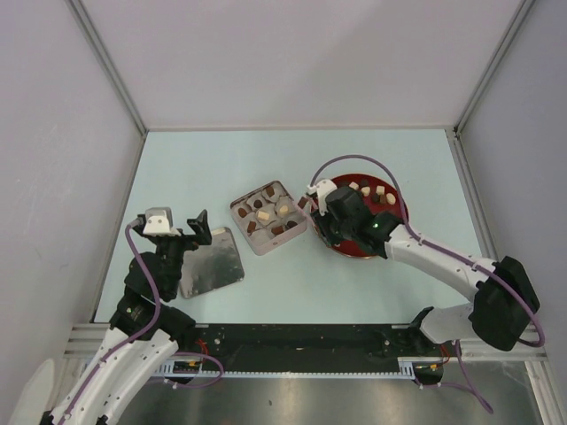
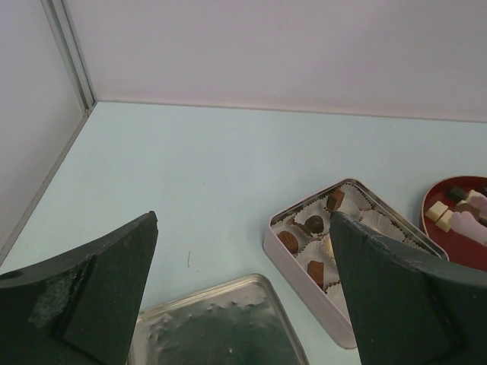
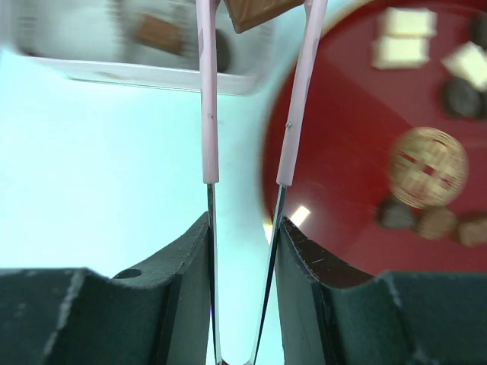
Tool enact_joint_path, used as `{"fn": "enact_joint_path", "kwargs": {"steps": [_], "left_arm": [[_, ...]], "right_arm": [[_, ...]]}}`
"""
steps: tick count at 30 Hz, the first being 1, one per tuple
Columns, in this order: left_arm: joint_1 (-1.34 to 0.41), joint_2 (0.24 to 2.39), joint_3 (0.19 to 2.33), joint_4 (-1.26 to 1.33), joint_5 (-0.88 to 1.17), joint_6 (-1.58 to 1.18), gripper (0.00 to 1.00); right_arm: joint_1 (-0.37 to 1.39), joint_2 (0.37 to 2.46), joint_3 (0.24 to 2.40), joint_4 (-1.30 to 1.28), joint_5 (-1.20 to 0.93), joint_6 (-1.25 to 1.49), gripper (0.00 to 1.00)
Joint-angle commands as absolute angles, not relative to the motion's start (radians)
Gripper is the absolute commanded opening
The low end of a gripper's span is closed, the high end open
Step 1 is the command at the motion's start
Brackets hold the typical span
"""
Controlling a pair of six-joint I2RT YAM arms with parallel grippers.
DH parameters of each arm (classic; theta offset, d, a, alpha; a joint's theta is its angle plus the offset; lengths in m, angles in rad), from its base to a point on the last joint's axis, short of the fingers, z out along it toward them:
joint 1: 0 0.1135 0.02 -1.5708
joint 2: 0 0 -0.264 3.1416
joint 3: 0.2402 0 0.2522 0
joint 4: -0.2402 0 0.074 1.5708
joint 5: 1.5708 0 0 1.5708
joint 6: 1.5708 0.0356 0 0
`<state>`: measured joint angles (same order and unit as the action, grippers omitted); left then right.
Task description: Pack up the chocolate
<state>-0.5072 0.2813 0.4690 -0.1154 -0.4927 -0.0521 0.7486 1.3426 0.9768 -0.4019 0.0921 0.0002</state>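
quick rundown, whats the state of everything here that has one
square tin: open, paper cups partly filled with chocolates
lid: off, lying flat beside the tin
red plate: several chocolates on it
tweezers: squeezed, tips pinching a brown chunk
left pincer: open, empty, above the lid
right pincer: shut on the tweezers

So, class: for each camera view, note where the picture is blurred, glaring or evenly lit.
Right wrist: the tin is smeared with blur, the tongs are sharp, and a small glare spot sits on the red plate. Left wrist: crisp, the lid reflecting dully. Top external: even light, faint shadows.
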Motion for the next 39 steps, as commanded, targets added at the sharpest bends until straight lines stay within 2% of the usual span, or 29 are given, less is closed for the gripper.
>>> {"fn": "enact_joint_path", "kwargs": {"steps": [1, 12, 29, 39], "left_arm": [[-0.5, 0.282, 0.468, -0.095, -0.486, -0.043, 1.0], [-0.5, 0.278, 0.468, -0.098, -0.485, -0.044, 1.0], [-0.5, 0.273, 0.471, -0.1, -0.486, -0.043, 1.0], [-0.5, 0.275, 0.468, -0.098, -0.486, -0.043, 1.0]], "right_arm": [[0.828, 1.359, 1.005, -0.302, 0.094, 0.092, 0.12], [0.962, 1.488, 1.011, -0.204, 0.015, 0.133, 0.15], [0.976, 1.617, 1.06, -0.155, -0.087, 0.107, 0.19], [0.976, 1.644, 1.077, -0.17, -0.101, 0.097, 0.31]]}}
